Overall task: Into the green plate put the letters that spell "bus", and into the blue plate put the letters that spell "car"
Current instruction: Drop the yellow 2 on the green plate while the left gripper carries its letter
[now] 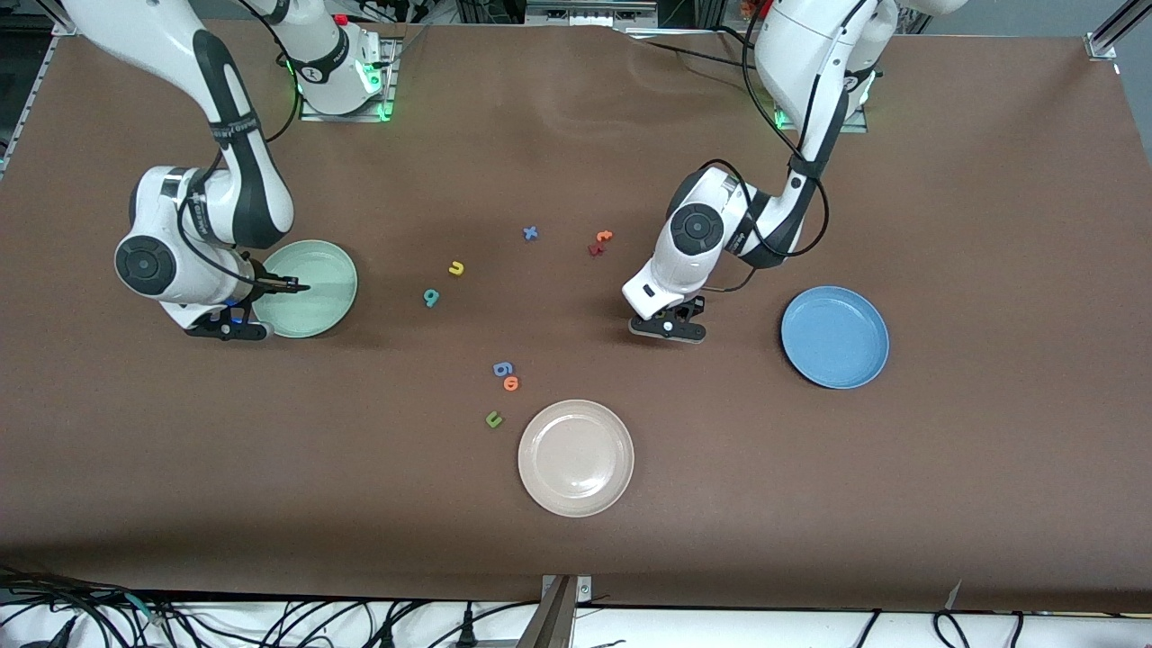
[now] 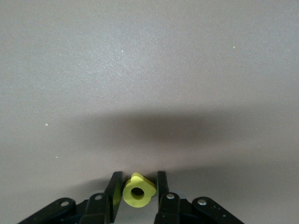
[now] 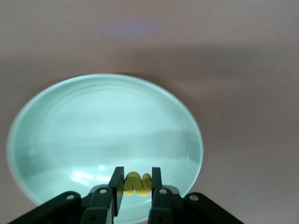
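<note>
My left gripper (image 2: 138, 179) is down at the table, between the blue plate (image 1: 834, 337) and the loose letters. Its fingers are closing around the yellow a (image 2: 138, 192), which lies on the cloth. In the front view the left gripper (image 1: 668, 330) hides that letter. My right gripper (image 3: 134, 177) is shut on the yellow s (image 3: 134, 185). It hangs over the rim of the green plate (image 3: 103, 126) at the right arm's end. The yellow u (image 1: 456, 267) and the teal b-shaped letter (image 1: 431, 297) lie mid-table, beside the green plate (image 1: 317, 274).
A blue x (image 1: 531, 233) and two orange-red letters (image 1: 600, 242) lie toward the bases. A blue 6-shaped letter (image 1: 502, 368), an orange o (image 1: 511, 383) and a green u (image 1: 493, 418) lie beside a beige plate (image 1: 576, 457), nearer the camera.
</note>
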### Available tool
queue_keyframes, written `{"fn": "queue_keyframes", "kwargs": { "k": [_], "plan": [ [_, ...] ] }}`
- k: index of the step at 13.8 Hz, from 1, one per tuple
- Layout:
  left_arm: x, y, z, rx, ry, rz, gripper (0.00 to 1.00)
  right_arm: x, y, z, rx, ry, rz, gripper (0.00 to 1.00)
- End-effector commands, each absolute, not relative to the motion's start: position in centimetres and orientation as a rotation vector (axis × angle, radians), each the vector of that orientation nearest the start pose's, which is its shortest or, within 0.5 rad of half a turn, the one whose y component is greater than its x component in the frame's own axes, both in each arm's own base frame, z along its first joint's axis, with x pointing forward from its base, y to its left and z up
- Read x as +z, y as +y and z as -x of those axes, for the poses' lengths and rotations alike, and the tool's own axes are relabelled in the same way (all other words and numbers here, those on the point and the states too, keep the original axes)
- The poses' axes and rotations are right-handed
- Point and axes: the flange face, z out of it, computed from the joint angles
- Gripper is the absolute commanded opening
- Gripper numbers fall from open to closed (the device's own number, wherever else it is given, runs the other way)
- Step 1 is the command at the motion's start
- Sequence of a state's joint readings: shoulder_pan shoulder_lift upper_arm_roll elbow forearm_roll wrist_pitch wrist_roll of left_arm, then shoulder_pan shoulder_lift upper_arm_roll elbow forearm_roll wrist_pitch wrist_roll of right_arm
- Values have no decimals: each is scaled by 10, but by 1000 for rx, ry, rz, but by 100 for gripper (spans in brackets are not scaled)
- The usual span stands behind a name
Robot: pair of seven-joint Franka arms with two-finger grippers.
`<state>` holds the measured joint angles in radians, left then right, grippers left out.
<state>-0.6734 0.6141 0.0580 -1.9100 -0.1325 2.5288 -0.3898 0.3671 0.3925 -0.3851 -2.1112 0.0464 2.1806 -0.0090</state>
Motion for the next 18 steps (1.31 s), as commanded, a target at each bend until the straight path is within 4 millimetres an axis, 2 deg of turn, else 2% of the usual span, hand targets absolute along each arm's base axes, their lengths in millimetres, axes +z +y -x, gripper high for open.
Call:
{"fn": "queue_keyframes", "kwargs": {
  "k": [1, 2, 5, 6, 7, 8, 11, 12, 14, 16, 18],
  "plan": [
    [170, -368, -512, 30, 219, 3163, 32, 205, -22, -548, 482, 22, 3209, 0],
    [170, -368, -512, 30, 219, 3163, 32, 202, -22, -547, 491, 24, 3206, 0],
    [171, -368, -512, 35, 220, 3162, 30, 198, -22, -546, 506, 24, 3207, 32],
    [172, -368, -513, 40, 218, 3161, 28, 198, -22, -547, 503, 24, 3208, 57],
    [176, -369, -515, 49, 217, 3159, 28, 199, -21, -547, 503, 24, 3208, 89],
    [179, -368, -518, 67, 216, 3155, 26, 201, -21, -547, 506, 29, 3206, 99],
    [198, -364, -531, 136, 197, 3139, 25, 219, -2, -551, 467, 76, 3202, 99],
    [210, -359, -536, 152, 196, 3133, 26, 224, 17, -552, 454, 124, 3205, 99],
    [227, -334, -547, 200, 264, 3121, 26, 234, 59, -556, 409, 219, 3199, 99],
    [239, -290, -566, 245, 378, 3115, 26, 244, 103, -559, 365, 297, 3188, 99],
    [250, -259, -573, 281, 440, 3112, 26, 251, 142, -561, 318, 403, 3171, 99]
  ]
}}
